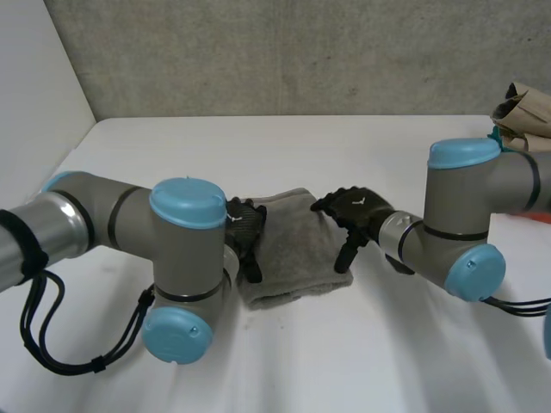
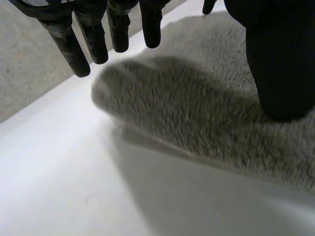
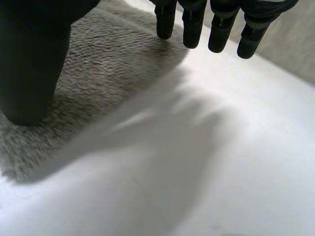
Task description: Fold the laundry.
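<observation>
Nearest the robot, the grey towel (image 1: 288, 249) is lying as a folded, slightly lumpy square in the middle of the white table (image 1: 258, 146). The left hand (image 1: 245, 228) is hovering at its nine o'clock edge and the right hand (image 1: 353, 215) at its three o'clock edge. Both are showing straight, relaxed fingers and gripping nothing. The next fold is probably calling for even work: each hand pinching through every layer at its own edge, both lifting together, then laying edge flush on edge. Farther off, at two o'clock, a pile of cloths, brown on top, is sitting well apart, likely no hindrance.
</observation>
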Action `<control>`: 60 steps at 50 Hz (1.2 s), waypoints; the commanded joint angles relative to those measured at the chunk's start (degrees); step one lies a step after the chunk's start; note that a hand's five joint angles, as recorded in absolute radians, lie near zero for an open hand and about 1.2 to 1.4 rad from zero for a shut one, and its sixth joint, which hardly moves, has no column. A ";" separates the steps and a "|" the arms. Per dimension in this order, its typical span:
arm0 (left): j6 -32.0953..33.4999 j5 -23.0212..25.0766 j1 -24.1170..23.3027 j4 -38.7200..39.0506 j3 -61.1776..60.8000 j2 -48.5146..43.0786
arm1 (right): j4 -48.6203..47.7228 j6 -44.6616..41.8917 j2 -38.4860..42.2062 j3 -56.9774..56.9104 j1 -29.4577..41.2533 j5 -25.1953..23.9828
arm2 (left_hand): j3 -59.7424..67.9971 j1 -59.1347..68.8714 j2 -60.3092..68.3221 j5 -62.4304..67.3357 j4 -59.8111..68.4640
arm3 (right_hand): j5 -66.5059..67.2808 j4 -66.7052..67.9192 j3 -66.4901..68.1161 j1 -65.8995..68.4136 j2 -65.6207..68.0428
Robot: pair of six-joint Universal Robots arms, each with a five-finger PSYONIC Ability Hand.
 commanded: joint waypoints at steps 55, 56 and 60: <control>-4.09 36.04 5.37 1.49 -8.96 22.82 | -41.02 -9.56 -2.14 21.95 9.79 -1.88 | -0.62 0.27 -0.21 -1.04 0.00 | 67.24 67.58 67.59 66.81 67.46; -4.27 36.04 5.37 1.49 -8.96 22.91 | -41.02 -9.38 -2.14 21.68 9.79 -1.62 | -0.62 0.27 -0.21 -1.04 0.00 | 67.30 67.64 67.65 66.87 67.52; -5.15 36.04 5.46 1.49 -8.96 23.88 | -42.16 -9.03 -3.37 20.54 9.43 0.57 | -0.62 0.27 -0.21 -1.04 0.00 | 67.30 67.64 67.65 66.88 67.53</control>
